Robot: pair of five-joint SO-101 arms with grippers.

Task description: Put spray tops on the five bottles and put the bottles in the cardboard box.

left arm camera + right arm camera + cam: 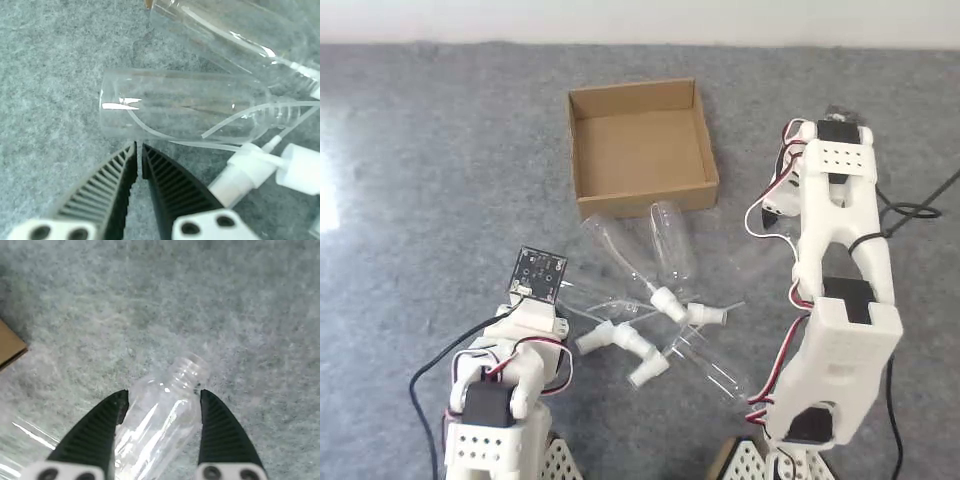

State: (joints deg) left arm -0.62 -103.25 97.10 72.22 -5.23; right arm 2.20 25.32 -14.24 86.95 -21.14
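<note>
Plainly, the right fingers [100, 432] clasp a clear bottle [160, 412] with bare threaded neck, the left fingers [112, 182] pinched nearly together.

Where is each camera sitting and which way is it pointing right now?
High view: fixed above, looking down on table, cardboard box and bottles; left arm and right arm show.
Left wrist view: on the left arm, close to a lying bottle; shut left gripper shows.
Right wrist view: on the right arm, facing the table; right gripper holds an uncapped bottle.
Shared: high and right wrist views both show the cardboard box.
</note>
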